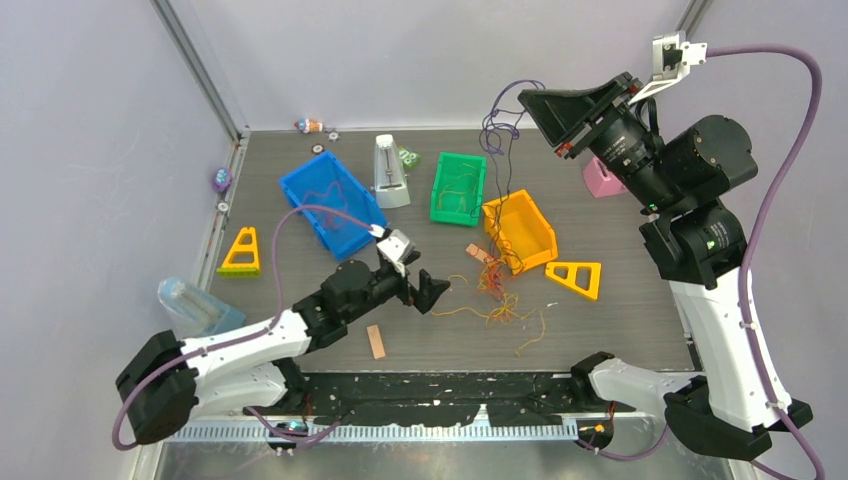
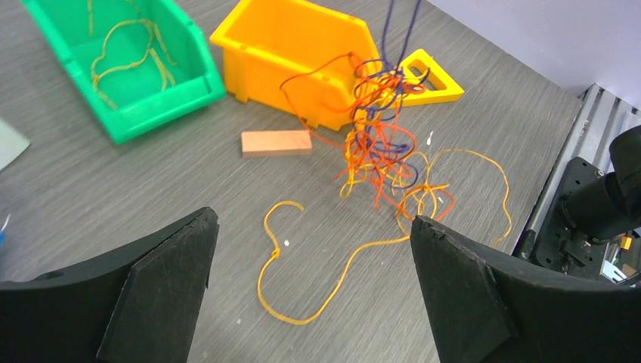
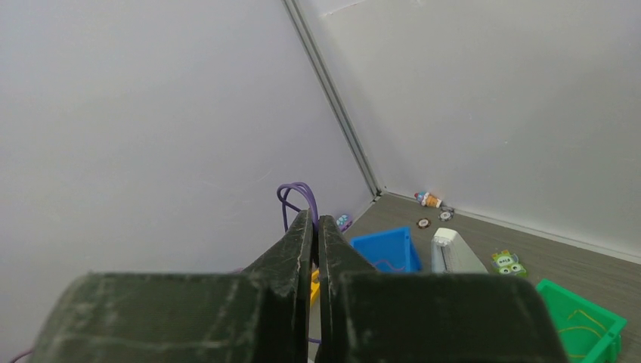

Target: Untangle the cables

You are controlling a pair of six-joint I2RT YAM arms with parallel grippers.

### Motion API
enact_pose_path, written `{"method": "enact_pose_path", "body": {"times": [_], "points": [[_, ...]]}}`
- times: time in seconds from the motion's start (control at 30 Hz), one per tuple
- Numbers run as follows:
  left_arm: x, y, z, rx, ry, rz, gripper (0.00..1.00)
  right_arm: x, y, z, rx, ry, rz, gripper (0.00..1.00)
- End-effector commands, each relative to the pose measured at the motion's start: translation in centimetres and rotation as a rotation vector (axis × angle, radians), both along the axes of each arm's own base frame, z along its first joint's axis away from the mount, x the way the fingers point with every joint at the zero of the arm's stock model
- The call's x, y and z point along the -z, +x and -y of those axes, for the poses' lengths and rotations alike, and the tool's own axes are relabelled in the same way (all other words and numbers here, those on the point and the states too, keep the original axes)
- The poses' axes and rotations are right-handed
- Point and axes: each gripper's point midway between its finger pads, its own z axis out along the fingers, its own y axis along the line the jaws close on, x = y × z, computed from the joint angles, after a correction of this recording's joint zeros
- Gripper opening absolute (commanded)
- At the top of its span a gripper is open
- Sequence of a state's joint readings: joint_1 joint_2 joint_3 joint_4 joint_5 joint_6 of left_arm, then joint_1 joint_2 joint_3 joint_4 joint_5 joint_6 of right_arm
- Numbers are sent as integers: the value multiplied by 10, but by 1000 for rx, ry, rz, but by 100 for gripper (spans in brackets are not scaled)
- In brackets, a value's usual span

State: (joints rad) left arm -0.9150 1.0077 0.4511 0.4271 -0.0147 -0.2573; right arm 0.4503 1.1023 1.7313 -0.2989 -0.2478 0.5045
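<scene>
Bins come first on the left: a blue plastic bin (image 1: 330, 205), then, past the left claw (image 1: 418, 287), a green plastic bin (image 1: 458, 188) with yellowish strands (image 2: 125, 57) in it, so I take them for colour sorting. That left claw hangs low over the grey counter (image 1: 620, 300), jaws spread wide and holding nothing, aimed at the tangle of thin orange, red and purple cables (image 2: 382, 151) just in front of the yellow plastic bin (image 1: 520, 230). Up at the right, the right claw (image 3: 314, 221) is pinched tight on a purple strand (image 1: 505, 140) and raised high, probably to draw that strand out of the knot.
</scene>
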Motion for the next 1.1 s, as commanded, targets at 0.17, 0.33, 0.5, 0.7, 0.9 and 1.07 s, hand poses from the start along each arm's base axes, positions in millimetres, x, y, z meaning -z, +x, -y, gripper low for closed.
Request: {"method": "enact_pose_path", "body": {"times": [0.17,0.33,0.5,0.7,0.9,1.07], "points": [[-58,19,66,31,-67,195,100,-33,-14,4,-20,53,88,5],[-53,29,104,48,-101,167,100,-39,-18,4,-29,63,94,5],[-64,52,133,-6,-213,172,100,-45,-21,5,-34,79,101,5],[-62,87,160,-102,-233,157,78,-52,-28,8,-38,100,112,5],[5,90,157,-149,-119,8,41,-113,-46,55,169,135,223,5],[53,81,132,-202,-113,-121,34,-172,-76,107,358,258,354,5]]}}
